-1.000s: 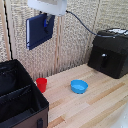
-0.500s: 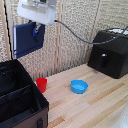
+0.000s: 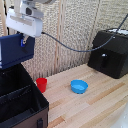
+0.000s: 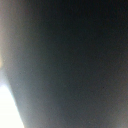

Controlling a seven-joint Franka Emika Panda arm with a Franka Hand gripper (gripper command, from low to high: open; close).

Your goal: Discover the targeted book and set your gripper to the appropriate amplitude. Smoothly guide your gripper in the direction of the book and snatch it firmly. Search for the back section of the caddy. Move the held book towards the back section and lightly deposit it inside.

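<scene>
The navy-blue book point(image 3: 15, 51) hangs in the air at the exterior view's left, upright and flat-faced, above the black caddy point(image 3: 27, 107). My white gripper point(image 3: 23, 41) is shut on the book's top right part, its blue-tipped fingers pinching the cover. The book's lower edge sits just over the caddy's back section point(image 3: 11, 80), beyond the inner divider. The nearer front compartment point(image 3: 17, 102) lies open below. The wrist view is filled by a dark blurred surface point(image 4: 70, 60), with a pale patch at one corner.
A red cup point(image 3: 42, 84) stands on the wooden table point(image 3: 95, 105) right beside the caddy. A blue bowl point(image 3: 79, 86) sits mid-table. A glossy black appliance box point(image 3: 110, 52) stands at the exterior view's right, with a cable running from the arm toward it.
The gripper has carried the book toward the exterior view's left and lower, from above the red cup to over the caddy's back section.
</scene>
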